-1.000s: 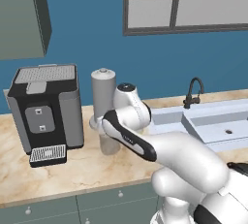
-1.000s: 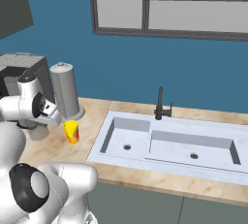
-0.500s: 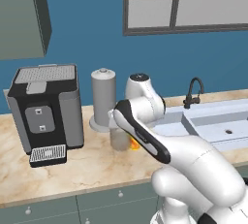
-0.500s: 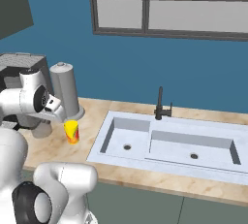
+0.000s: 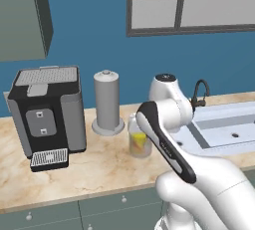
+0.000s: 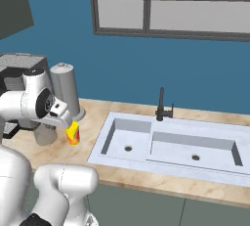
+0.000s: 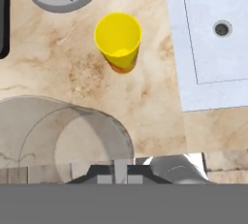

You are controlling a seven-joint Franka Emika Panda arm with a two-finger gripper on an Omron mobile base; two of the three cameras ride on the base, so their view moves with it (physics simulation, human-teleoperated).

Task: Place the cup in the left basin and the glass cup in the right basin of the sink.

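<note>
While the gripper's opening cannot be told from these views, contents read as follows. Cup [image 7: 118,40]: yellow, upright on marble counter [image 7: 145,102], beside the sink [image 6: 171,142], outside left basin [image 6: 128,139]. Glass cup [image 7: 63,133]: upright held in gripper, near cup, apart. Right basin [image 6: 195,149]: beyond. Grey canister [image 5: 107,102], coffee machine [image 5: 47,109]: behind.

The counter [image 7: 145,106] looks like polished stone, beige marbled with brown veins. The cup [image 7: 118,41] is opaque, matt yellow with an orange-red splash low on its side. The glass cup [image 7: 63,133] is smooth, see-through grey, the stone pattern showing through its wall. The sink [image 6: 171,144] has a smooth, pale grey-white, matt finish; its faucet [image 6: 162,105] is plain black. The tall grey cylinder [image 5: 107,102] looks matt and opaque. The coffee machine [image 5: 47,114] is black and grey, with a ribbed tray.
</note>
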